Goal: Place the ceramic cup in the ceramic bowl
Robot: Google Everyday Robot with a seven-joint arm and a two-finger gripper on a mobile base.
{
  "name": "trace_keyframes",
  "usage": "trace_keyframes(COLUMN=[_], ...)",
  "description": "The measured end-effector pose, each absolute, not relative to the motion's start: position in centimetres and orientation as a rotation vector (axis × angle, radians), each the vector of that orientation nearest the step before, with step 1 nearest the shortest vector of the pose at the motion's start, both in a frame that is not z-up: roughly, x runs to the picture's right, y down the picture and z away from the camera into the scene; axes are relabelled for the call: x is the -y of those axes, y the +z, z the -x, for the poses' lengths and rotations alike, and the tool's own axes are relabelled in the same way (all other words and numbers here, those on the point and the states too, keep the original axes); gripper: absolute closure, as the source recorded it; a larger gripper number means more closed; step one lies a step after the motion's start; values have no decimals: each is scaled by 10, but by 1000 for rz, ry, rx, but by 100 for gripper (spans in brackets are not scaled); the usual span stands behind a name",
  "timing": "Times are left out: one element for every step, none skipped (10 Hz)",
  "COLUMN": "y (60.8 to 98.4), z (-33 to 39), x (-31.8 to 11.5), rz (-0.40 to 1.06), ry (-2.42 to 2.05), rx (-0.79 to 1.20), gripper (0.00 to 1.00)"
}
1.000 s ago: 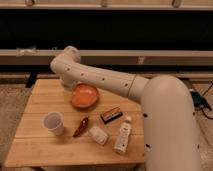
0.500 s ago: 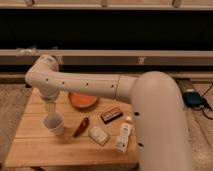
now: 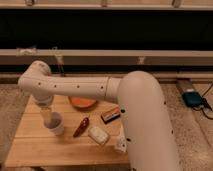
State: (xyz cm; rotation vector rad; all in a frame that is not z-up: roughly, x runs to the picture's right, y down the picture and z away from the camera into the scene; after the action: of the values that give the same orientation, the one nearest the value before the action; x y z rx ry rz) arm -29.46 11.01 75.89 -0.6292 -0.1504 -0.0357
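**A:** Ceramic cup [image 3: 55, 126]: where does it sit?

**B:** Directly under the gripper [image 3: 49, 117], on the wooden table [image 3: 27, 147]. The gripper hangs down from the arm to the cup's mouth. I cannot tell how wide it is set, or whether it has hold of the cup at all.

**A:** And the ceramic bowl [image 3: 83, 104]?

**B:** Beyond the gripper and off to its side, toward the middle of the table, with its far edge hidden by the forearm.

**A:** What could go wrong from here?

**B:** If the grasp takes only one wall of the cup, I would expect the cup to tilt or slip out on the lift. A low carry could also clip the bowl's rim. The red pepper-like piece [image 3: 81, 127] lies just beside the cup on the gripper's bowl side, so a dragged cup would knock into it.

**A:** Which way does the cup point?

**B:** Upright. Its long axis runs vertical, in line with the gripper, with the mouth facing up and the base flat on the wood.
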Motion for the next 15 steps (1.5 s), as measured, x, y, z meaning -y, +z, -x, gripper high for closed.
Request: trace_keyframes(y=[767,770,772,775,780,783,784,787,789,788,786,782,776,768,761], z=[295,295,296,297,295,296,296,292,292,292,291,289,288,286,284], x=[-113,-113,-114,-116,-118,-120,-121,-121,-121,-121,-118,-113,-105,-94,-82], rz=[633,633,630,632,639,645,655,663,670,675,678,674,668,660,647], ry=[-36,-37,-40,-44,-51,-58,-60,-56,-56,-57,-52,-46,-34,-14,8], rx=[146,144,140,134,105,86,71,54,44,43,49,55,73,99,126], gripper=[20,20,20,20,24,32,42,52,63,71,83,91,97,100,100])
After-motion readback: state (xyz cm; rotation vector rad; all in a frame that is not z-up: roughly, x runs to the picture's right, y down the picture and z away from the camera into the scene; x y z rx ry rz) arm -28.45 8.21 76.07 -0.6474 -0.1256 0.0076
